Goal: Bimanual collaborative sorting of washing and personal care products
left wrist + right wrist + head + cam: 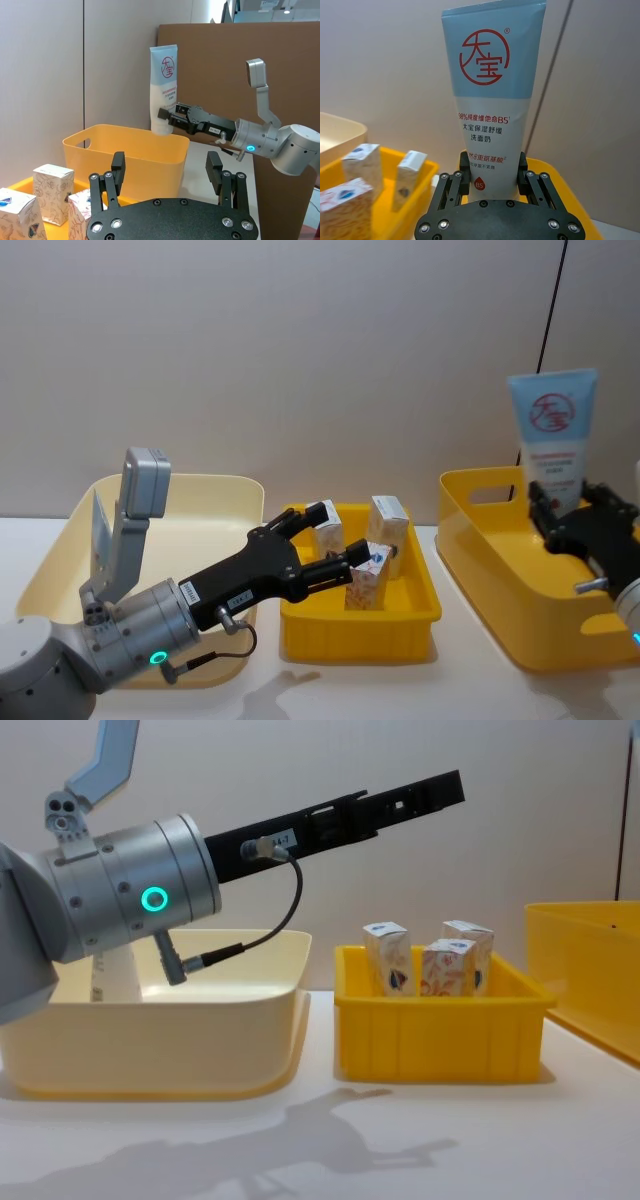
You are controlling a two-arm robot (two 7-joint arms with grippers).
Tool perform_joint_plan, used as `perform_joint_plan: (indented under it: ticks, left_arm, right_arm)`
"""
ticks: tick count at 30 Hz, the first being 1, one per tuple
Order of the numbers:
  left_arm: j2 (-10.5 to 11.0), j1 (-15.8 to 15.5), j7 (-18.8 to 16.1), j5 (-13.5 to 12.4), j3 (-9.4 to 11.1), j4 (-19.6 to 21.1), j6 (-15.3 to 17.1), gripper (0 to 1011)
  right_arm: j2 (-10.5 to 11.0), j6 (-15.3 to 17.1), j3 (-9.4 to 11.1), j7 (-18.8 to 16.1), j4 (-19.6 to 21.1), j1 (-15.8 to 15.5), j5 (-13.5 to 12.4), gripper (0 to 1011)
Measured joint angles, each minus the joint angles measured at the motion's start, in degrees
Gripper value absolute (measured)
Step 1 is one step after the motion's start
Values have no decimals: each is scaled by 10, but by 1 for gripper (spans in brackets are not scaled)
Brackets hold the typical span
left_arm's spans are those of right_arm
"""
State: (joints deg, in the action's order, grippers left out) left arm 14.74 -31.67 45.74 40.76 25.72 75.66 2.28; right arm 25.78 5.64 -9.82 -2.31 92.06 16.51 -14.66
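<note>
left gripper [350,536]: held above the small yellow tray [300,625], fingers spread apart, nothing gripped.
cartons [447,970]: three are stood upright inside that tray.
right gripper [570,515]: clamped on the lower part of the pale-blue tube [553,430].
pale-blue tube: kept upright, flat end up, above the large yellow bin [480,530].
cream tub [60,560]: set left of the tray.
</note>
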Motion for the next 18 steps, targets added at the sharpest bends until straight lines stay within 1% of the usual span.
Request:
perform_joint_plan:
  ticks: [2,4,6,7,8,10,13,18]
  left_arm:
    - [0,0,0,0,0,0,0,1003]
    - [0,0,0,0,0,0,0,1003]
    - [0,0,0,0,0,0,0,1003]
    - [0,0,0,0,0,0,0,1003]
    - [0,0,0,0,0,0,0,1003]
    - [0,0,0,0,0,0,0,1003]
    - [0,0,0,0,0,0,0,1003]
    - [0,0,0,0,0,0,0,1003]
  right_arm:
    - [-3,-3,6,16,-5,2,9,509]
    - [-4,-4,7,22,-7,3,12,510]
    - [-9,-5,13,40,-14,5,22,510]
    - [-9,-5,13,40,-14,5,22,510]
    - [-11,-3,17,49,-18,6,27,509]
    - [-14,0,20,57,-21,7,30,510]
    - [-19,13,25,71,-27,8,37,509]
    - [-26,34,30,81,-36,11,39,509]
